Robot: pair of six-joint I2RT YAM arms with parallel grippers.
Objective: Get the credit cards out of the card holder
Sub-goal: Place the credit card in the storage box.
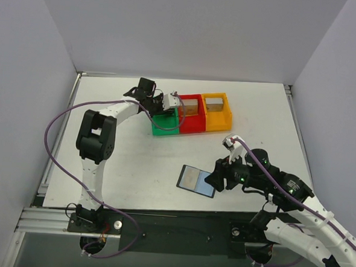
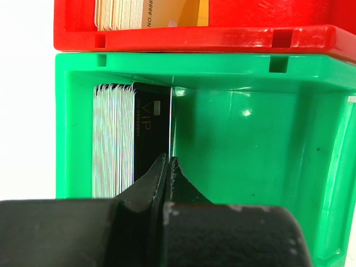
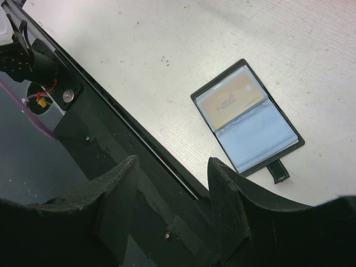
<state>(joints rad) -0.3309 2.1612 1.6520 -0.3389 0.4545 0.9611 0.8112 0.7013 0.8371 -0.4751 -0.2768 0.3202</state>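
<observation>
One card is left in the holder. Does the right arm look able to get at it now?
Probably yes: the right gripper hangs open near the card holder, which lies spread open with nothing over the orange card; its sleeve may resist.

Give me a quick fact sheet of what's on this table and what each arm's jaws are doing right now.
card holder: lying open and flat on the table
inside it: one orange card in one sleeve; the other sleeve looks empty
green bin: row of cards standing on edge, a black card at its end
red bin: holds more cards
left jaws: shut, tips at the black card's edge; whether they pinch it is unclear
right jaws: open, empty, apart from the card holder
</observation>
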